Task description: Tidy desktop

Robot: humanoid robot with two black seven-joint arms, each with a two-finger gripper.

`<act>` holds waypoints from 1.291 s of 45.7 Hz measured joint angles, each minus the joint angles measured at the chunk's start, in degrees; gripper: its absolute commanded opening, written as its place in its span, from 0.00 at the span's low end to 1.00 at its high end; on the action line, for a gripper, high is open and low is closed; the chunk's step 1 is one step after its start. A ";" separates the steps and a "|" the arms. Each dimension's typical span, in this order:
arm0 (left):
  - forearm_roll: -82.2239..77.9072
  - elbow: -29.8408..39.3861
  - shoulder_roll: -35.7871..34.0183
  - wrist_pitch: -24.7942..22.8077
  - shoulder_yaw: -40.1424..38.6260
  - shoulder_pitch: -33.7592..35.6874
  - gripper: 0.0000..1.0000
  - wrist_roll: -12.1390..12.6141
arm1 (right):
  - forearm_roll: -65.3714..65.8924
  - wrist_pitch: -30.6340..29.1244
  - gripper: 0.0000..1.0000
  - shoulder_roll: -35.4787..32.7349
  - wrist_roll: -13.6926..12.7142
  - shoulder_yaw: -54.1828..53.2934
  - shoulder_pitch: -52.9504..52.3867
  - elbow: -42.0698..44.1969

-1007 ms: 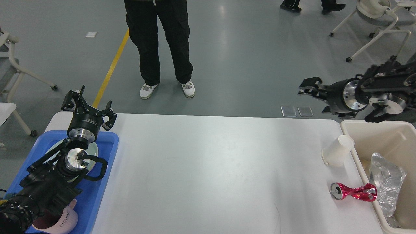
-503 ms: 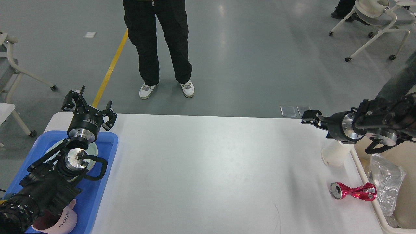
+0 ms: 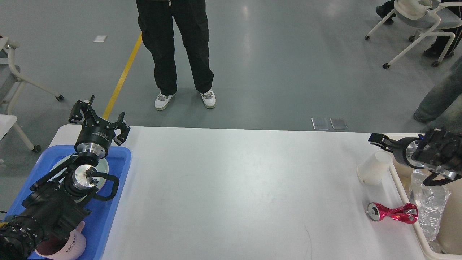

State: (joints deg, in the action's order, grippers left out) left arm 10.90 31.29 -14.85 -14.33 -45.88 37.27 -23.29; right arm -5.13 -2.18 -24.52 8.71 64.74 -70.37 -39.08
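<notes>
The desktop spreads under me, a broad, smooth white slab with rounded corners, mostly bare through the middle. At its left end sits a blue plastic tray holding a pale plate and a pink mug; at the right edge a cream plastic bin holds a crumpled clear bottle. My left claw hangs above the tray's far end with its fingers spread and nothing in them. My right claw is seen dark and end-on just beside a white paper cup, and I cannot tell whether it is open or closed. I judge the step in hand to be clearing the rubbish on the right: the cup, standing upside down beside the bin, then the crushed red can near it, twisted thin at its waist and shiny. The cup looks light and soft-walled, so the next move calls for a gentle grasp and a short lift over the bin wall.
</notes>
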 measured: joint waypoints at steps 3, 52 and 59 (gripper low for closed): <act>0.00 0.00 0.00 0.00 0.00 0.00 0.96 0.00 | -0.06 0.06 1.00 0.00 0.00 -0.10 0.36 0.22; 0.00 0.00 0.00 0.00 0.00 0.00 0.96 0.00 | -1.10 0.18 0.70 4.27 -1.15 -3.91 8.64 9.85; 0.00 0.00 0.00 0.00 0.00 0.00 0.96 0.00 | -1.11 -0.02 0.11 4.30 -1.15 -3.92 8.67 9.58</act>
State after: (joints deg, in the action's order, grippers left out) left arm 10.90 31.29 -14.85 -14.33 -45.88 37.27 -23.29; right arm -6.24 -2.20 -20.22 7.56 60.82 -61.70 -29.50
